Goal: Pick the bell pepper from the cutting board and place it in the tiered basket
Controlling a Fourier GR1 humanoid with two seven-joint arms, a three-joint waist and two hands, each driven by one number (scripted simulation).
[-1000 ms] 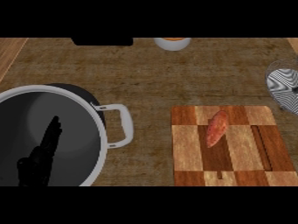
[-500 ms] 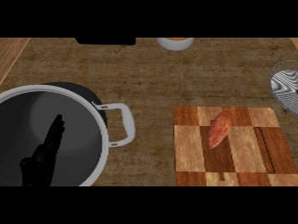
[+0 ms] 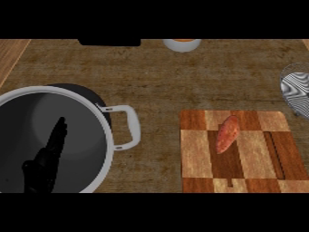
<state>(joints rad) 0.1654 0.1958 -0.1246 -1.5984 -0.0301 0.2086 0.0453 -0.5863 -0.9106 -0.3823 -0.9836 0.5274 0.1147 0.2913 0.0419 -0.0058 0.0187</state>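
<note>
lying untouched on the cutting board (image 3: 245,152), the reddish pepper (image 3: 227,134) awaits pickup; left hand (image 3: 46,161) rests over the pot (image 3: 103,136), fingers straight; basket (image 3: 304,90) at right.

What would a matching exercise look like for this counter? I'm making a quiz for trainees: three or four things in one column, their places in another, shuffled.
Things:
1. left hand
2. vegetable
3. striped basket
4. cup

Places:
a. at the right edge
b. at the far edge, near the middle
c. over the pot
d. lying on the cutting board

Pairs: 1-c, 2-d, 3-a, 4-b

The task calls it a bell pepper, but the vegetable looks long, narrow and orange-red.
</note>
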